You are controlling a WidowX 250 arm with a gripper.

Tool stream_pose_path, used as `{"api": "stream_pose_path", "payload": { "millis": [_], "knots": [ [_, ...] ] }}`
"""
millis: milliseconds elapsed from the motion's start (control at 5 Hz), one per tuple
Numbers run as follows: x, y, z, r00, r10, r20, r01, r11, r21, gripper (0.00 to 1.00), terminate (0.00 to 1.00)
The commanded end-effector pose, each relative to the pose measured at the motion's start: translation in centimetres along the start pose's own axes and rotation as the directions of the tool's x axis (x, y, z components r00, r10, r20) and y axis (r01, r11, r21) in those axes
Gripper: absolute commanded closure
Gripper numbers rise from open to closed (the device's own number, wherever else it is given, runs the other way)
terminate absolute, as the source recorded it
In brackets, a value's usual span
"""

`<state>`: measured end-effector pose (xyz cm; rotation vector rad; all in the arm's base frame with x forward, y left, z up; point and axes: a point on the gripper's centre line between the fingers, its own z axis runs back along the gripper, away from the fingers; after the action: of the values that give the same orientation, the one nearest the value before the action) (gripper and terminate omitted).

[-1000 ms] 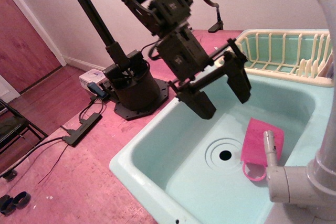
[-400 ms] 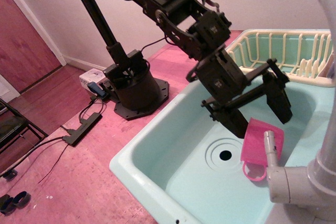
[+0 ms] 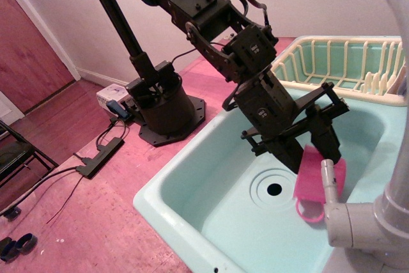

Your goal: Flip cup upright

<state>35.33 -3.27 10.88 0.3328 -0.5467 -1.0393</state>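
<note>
Pink translucent plastic cup (image 3: 317, 180) lies on its side in the mint-green sink basin (image 3: 217, 212), beside the drain (image 3: 274, 189). Black gripper (image 3: 308, 153) closes on it; grey faucet (image 3: 358, 222) crowds close.

no readable text, labels or numbers

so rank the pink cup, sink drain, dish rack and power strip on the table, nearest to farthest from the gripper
1. cup, at the gripper fingertips, in the sink.
2. drain, lower left on the sink floor.
3. dish rack, behind, on the rim.
4. power strip, far left on the table.
</note>
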Motion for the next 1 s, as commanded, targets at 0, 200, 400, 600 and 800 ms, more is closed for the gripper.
{"api": "stream_pose_path", "payload": {
  "millis": [0, 200, 400, 600, 800],
  "knots": [
    [1.4, 0.8, 2.1, 1.0, -0.003, -0.001, 0.003, 0.999, -0.038, 1.0, 0.0],
    [2.0, -0.2, 3.4, 0.989, 0.047, -0.142, -0.081, 0.967, -0.241, 1.0, 0.0],
    [2.3, -2.0, 4.4, 0.953, 0.048, -0.299, -0.174, 0.894, -0.412, 1.0, 0.0],
    [2.6, -2.7, 3.8, 0.914, -0.035, -0.405, -0.226, 0.783, -0.579, 1.0, 0.0],
    [3.2, -2.9, 3.5, 0.905, -0.05, -0.423, -0.223, 0.791, -0.57, 1.0, 0.0]
  ]
}}
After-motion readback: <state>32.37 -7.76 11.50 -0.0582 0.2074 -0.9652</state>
